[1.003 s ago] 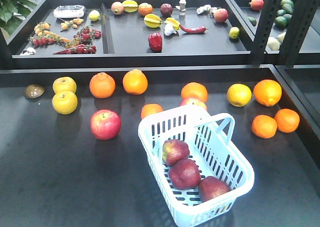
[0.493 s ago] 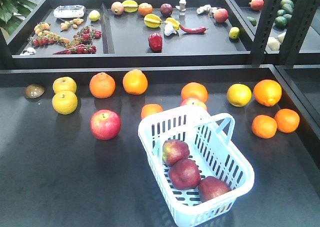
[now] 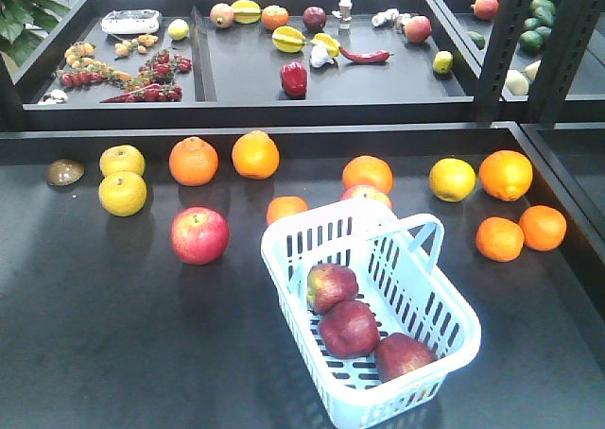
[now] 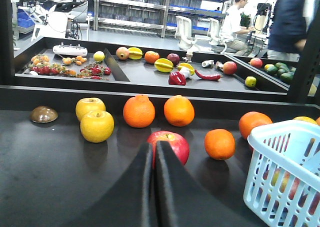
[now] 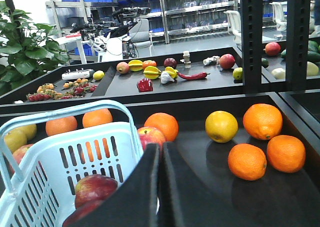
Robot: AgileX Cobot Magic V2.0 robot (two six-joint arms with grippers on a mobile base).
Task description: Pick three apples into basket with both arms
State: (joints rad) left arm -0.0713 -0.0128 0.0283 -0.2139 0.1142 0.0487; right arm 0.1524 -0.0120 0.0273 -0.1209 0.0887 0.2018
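Three dark maroon apples lie in a row inside the pale blue basket [image 3: 321, 235]: one at the back [image 3: 332, 286], one in the middle [image 3: 349, 328], one at the front [image 3: 404, 355]. The basket's handle [image 3: 430, 240] leans to the right. Neither arm shows in the front view. In the left wrist view my left gripper [image 4: 154, 146] is shut and empty, pointing at a brighter red apple [image 4: 175, 143], with the basket [image 4: 280, 137] to its right. My right gripper [image 5: 160, 147] is shut and empty beside the basket [image 5: 90, 152], where a dark apple [image 5: 95, 188] shows.
A bright red apple [image 3: 199, 234] lies left of the basket and a pink-red one [image 3: 367, 195] just behind it. Oranges [image 3: 255, 155] and yellow fruit [image 3: 123, 193] line the back of the table; more oranges [image 3: 499, 238] sit at right. Raised trays [image 3: 246, 108] and a black post [image 3: 496, 42] stand behind.
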